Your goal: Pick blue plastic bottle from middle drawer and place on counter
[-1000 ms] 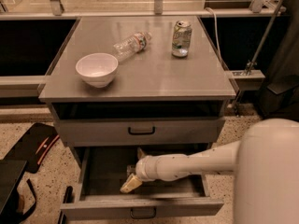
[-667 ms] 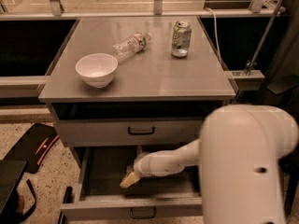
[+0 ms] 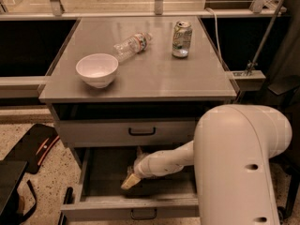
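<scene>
The middle drawer (image 3: pixel 98 202) is pulled open at the bottom of the cabinet. My gripper (image 3: pixel 131 181) is down inside it, left of centre, close to the drawer floor, on a white arm that comes in from the right. The blue plastic bottle does not show in the drawer; it is hidden or out of view. The grey counter (image 3: pixel 154 76) forms the cabinet's top.
On the counter stand a white bowl (image 3: pixel 97 69) at the front left, a clear bottle with a red-white label (image 3: pixel 132 45) lying on its side, and a drink can (image 3: pixel 181 39). A shallower closed drawer (image 3: pixel 126 131) sits above the open one. My large white arm housing (image 3: pixel 243 165) fills the lower right.
The white arm housing has swung left and now covers more of the lower right. The gripper stays at about the same spot inside the drawer.
</scene>
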`<state>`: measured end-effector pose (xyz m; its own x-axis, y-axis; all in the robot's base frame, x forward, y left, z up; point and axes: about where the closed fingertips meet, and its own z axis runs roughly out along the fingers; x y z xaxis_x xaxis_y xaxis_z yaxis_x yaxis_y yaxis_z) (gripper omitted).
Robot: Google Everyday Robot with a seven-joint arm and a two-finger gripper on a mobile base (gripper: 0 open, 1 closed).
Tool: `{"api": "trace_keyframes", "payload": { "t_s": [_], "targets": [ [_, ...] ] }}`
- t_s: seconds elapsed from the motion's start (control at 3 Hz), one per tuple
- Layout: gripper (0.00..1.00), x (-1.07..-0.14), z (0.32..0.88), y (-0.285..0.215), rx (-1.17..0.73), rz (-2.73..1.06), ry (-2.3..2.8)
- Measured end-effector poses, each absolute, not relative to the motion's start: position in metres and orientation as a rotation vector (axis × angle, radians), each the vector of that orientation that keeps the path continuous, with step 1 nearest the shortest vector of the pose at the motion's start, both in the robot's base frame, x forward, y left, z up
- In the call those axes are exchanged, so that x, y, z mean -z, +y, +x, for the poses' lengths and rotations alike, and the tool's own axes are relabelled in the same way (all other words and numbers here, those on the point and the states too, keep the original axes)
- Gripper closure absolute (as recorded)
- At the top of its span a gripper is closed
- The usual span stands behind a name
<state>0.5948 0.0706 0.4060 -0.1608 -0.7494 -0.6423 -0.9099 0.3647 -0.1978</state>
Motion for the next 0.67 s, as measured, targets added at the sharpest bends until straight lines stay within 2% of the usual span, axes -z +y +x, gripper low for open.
{"api": "trace_keyframes", "payload": {
  "t_s": [0.67],
  "targets": [
    [0.00,-0.377,0.579,0.038,-0.358,-1.440,1.986]
  ]
}}
